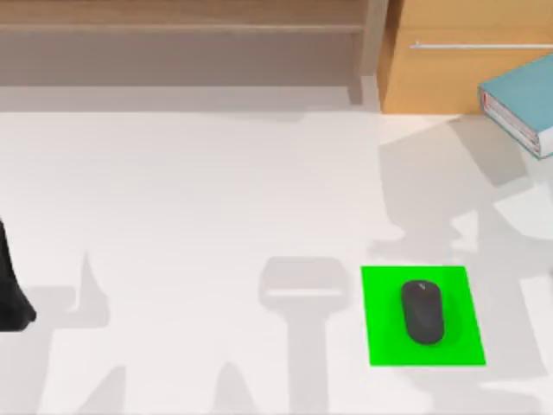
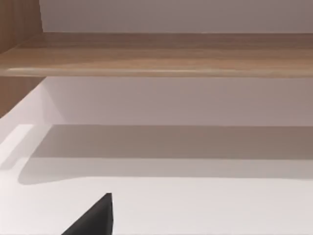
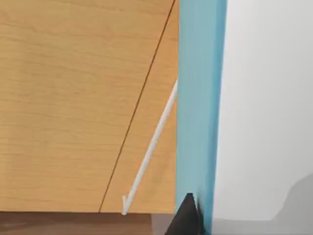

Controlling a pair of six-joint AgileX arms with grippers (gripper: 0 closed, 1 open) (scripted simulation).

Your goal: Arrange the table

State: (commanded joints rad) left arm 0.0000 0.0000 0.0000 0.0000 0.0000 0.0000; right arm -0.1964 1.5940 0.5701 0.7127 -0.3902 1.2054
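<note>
The white table [image 1: 190,216] spreads across the top view. A blue book [image 1: 523,104] hangs tilted above its far right corner, in front of the cabinet. The right wrist view shows the book's blue cover [image 3: 200,98] up close, with my right gripper [image 3: 188,220] shut on its edge and one black fingertip [image 3: 185,218] pressed against the cover. My left gripper [image 1: 10,298] is parked at the table's left edge, with nothing near it.
A black mouse [image 1: 422,312] lies on a bright green pad [image 1: 384,346] at the front right. A brown wooden shelf [image 1: 173,43] runs along the back left. A light-wood drawer cabinet [image 1: 432,78] with a metal bar handle [image 1: 479,45] stands at the back right.
</note>
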